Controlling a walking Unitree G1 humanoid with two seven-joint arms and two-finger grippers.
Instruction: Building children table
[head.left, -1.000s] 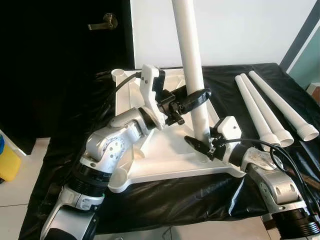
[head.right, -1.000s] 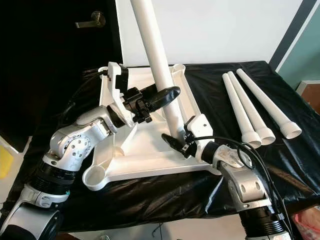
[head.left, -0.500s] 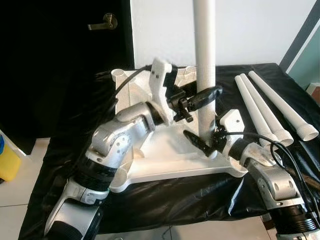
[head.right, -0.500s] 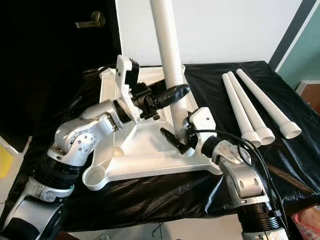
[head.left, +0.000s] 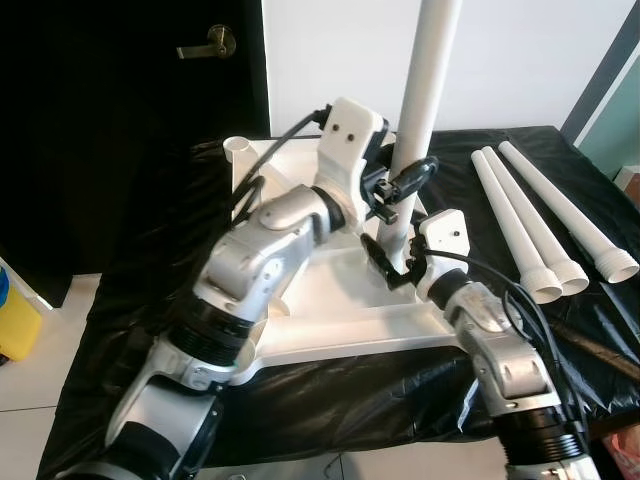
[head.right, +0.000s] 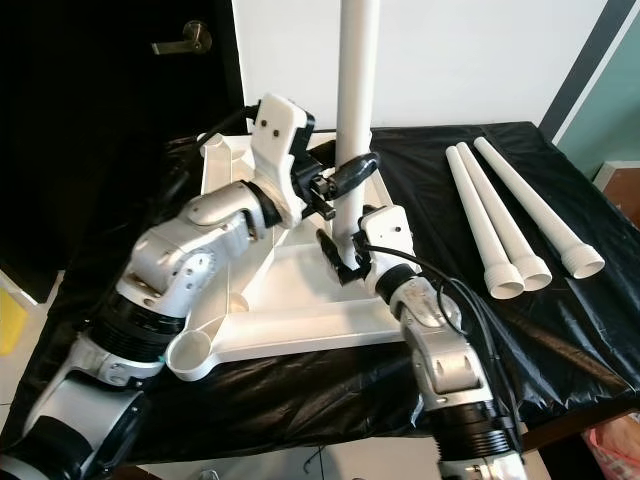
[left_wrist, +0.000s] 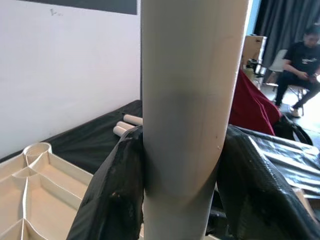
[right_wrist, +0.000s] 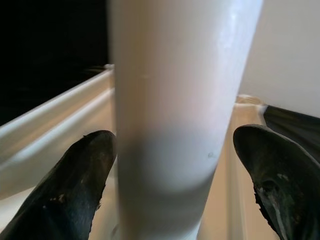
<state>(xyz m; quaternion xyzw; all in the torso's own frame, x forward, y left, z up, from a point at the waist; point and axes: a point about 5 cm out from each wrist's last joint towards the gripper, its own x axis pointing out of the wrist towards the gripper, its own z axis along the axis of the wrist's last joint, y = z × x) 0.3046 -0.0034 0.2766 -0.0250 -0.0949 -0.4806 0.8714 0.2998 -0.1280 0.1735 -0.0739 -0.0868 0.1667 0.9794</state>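
Note:
The white tabletop (head.left: 330, 322) lies upside down on the black cloth. One white leg (head.left: 430, 90) stands nearly upright on it, leaning a little to the right. My left gripper (head.left: 405, 183) is shut on the leg at mid height; in the left wrist view its black fingers (left_wrist: 115, 195) press both sides of the leg (left_wrist: 187, 100). My right gripper (head.left: 385, 268) sits low at the leg's foot. It is open, with its fingers (right_wrist: 75, 185) standing off either side of the leg (right_wrist: 175, 100).
Three spare white legs (head.left: 545, 225) lie side by side on the cloth to the right. A dark door with a brass handle (head.left: 205, 42) is at the back left. A yellow object (head.left: 15, 320) sits on the floor left. A seated person (left_wrist: 300, 65) is across the room.
The leg has swung from leaning left to nearly upright, and its foot has shifted back on the tabletop. My left arm went right with it; my right gripper followed the foot inward.

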